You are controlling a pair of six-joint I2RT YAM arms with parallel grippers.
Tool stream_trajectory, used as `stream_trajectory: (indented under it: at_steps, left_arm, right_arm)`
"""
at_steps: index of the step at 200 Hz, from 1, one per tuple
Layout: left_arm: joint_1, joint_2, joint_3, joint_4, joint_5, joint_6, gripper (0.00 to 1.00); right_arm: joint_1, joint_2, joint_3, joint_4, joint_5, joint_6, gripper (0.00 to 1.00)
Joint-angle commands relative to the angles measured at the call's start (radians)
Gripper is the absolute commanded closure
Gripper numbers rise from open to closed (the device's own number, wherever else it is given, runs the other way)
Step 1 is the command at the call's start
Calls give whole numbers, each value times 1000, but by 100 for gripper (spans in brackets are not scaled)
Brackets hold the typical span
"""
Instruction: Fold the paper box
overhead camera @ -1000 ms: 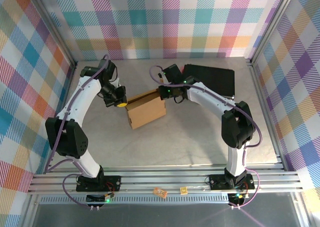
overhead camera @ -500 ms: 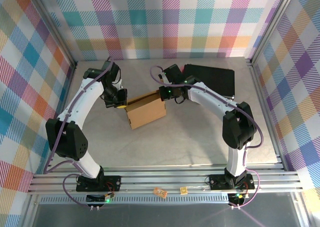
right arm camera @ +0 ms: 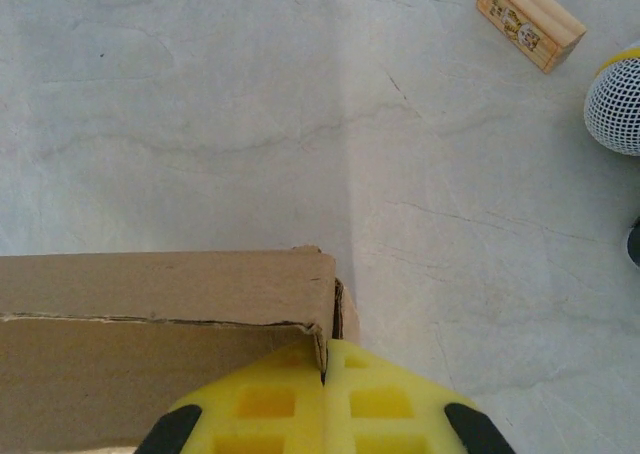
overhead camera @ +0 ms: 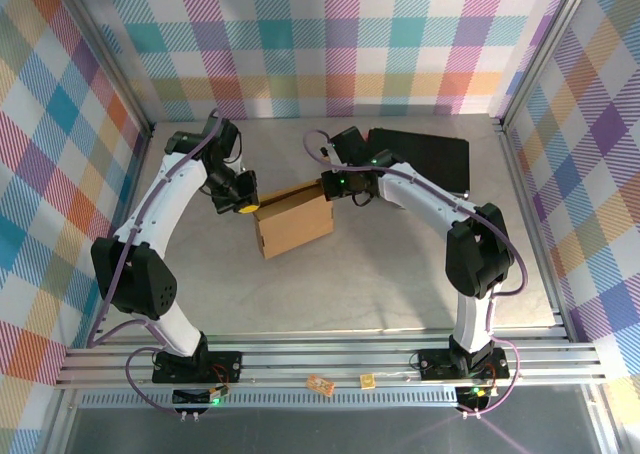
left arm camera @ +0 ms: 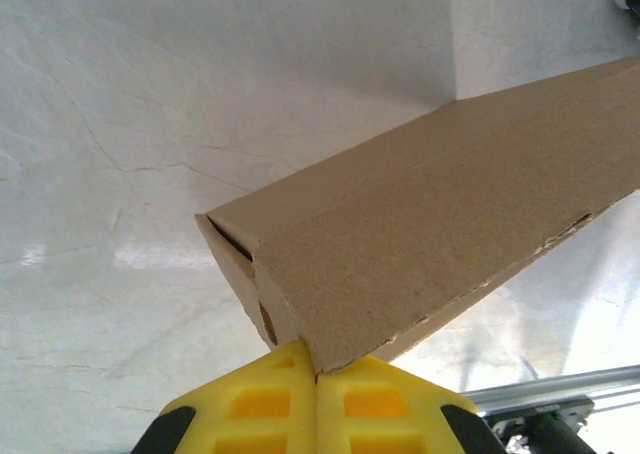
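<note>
- The paper box (overhead camera: 293,219) is held up above the pale surface (overhead camera: 340,284) between the two arms. It is a shallow brown cardboard shape, and a panel stands raised along its far edge.
- The left gripper (overhead camera: 243,203) is at the box's far left corner, touching it.
- In the left wrist view, the left gripper (left arm camera: 317,372) has its yellow fingers pressed flat together with no gap. A corner of the paper box (left arm camera: 430,234) meets the seam between them, and a long cardboard panel runs away from that corner.
- A thin edge of cardboard is nipped in that seam.
- The right gripper (overhead camera: 331,184) is at the box's far right corner, against the raised panel.
- In the right wrist view, the right gripper (right arm camera: 326,359) is likewise fully closed, finger against finger. The end of the paper box (right arm camera: 150,314) reaches its seam, and a dark split line runs along the box between two cardboard layers. Here too cardboard is pinched.
- A black hard case (overhead camera: 425,159) lies flat beyond the box's right end, apart from it.
- A small wooden block (right arm camera: 530,14) lies on the surface well apart from the box's right corner. A white mesh-covered round thing (right arm camera: 615,99) is near the block.
</note>
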Motion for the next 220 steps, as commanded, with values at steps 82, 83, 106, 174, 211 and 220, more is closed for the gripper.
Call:
stream_trajectory:
  at_steps: [82,83,106,174,211,220]
  left_arm:
    - [-22,16,-17,55,130,-16,100]
    - [-22,16,-17,55,128,-14,100]
    - [-25,19,-30,45,99,22,100]
    - [-49,29,-28,27,45,73,100]
    - [-66,39,-11,12,13,93,100]
    - [-70,42,-7,6,3,98,100]
  right_arm:
    - [33,16,17,-117,-77,12,99]
    - [33,15,18,-117,-77,12,98]
    - [31,10,38,-140,-79,23,96]
    - [16,-15,56,-163,-103,60,89]
    - [8,-30,63,-171,-115,75,85]
    - [6,-36,61,-171,-117,81,84]
